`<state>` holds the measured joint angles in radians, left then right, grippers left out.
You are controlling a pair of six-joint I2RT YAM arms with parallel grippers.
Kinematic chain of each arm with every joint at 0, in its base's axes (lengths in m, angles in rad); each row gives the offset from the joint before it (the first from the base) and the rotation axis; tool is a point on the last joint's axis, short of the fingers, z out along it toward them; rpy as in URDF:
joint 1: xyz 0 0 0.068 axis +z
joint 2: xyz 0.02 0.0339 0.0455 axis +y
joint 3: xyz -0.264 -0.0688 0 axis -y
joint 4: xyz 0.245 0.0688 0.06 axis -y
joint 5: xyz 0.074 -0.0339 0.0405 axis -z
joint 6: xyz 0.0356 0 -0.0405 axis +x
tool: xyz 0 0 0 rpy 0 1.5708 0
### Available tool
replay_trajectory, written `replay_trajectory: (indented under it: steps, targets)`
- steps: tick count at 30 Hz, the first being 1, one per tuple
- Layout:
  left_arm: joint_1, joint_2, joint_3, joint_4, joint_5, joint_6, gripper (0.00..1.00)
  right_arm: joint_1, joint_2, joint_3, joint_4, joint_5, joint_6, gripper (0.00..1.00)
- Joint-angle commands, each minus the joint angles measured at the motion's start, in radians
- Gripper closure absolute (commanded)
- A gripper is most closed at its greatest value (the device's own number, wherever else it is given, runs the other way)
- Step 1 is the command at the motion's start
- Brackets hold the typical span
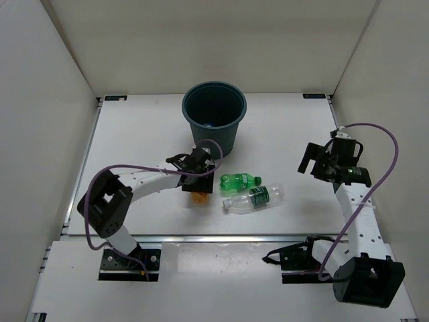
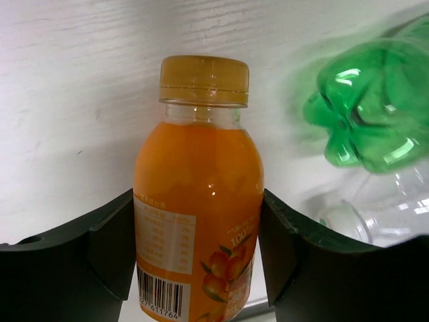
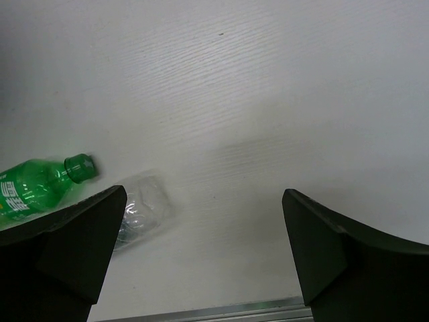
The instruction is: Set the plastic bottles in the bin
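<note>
Orange plastic bottle lies on the white worktop near the dark teal round plastic bin, with my left pincer clamped on its sides. My right pincer gapes empty. Grasp made, I judge; next, lift it over the rim and release.

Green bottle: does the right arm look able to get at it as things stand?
Probably yes. The right hand hangs open with bare table between it and the green bottle; the clear bottle lies alongside, not across.

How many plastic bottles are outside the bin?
3: orange bottle between the left fingers; green bottle and clear bottle lying beside it. Others may hide in the bin.
</note>
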<state>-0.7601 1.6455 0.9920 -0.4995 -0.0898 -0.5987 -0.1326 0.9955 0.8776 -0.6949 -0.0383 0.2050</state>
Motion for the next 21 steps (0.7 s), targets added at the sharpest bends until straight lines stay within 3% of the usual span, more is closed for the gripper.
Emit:
replay_trajectory:
  steps: [1, 4, 7, 11, 16, 21]
  targets:
    - [0.016, -0.148, 0.032, -0.045, 0.007, 0.042, 0.44, 0.027, -0.050, -0.029, 0.009, 0.000, 0.008, 0.01]
    - [-0.022, -0.295, 0.095, -0.083, -0.027, 0.085, 0.44, 0.042, -0.087, -0.066, 0.030, -0.020, 0.013, 0.01]
    - [0.020, -0.436, 0.193, -0.109, -0.007, 0.089, 0.49, 0.082, -0.119, -0.092, 0.044, -0.089, 0.037, 0.01]
    - [0.071, -0.443, 0.351, -0.082, -0.083, 0.138, 0.51, 0.218, -0.139, -0.153, 0.055, -0.065, 0.172, 0.00]
    - [0.107, -0.230, 0.592, 0.005, -0.152, 0.253, 0.46, 0.326, -0.207, -0.212, 0.043, 0.063, 0.371, 0.01]
    - [0.168, 0.054, 0.910, -0.050, -0.209, 0.296, 0.40, 0.262, -0.277, -0.244, 0.037, 0.002, 0.378, 0.01]
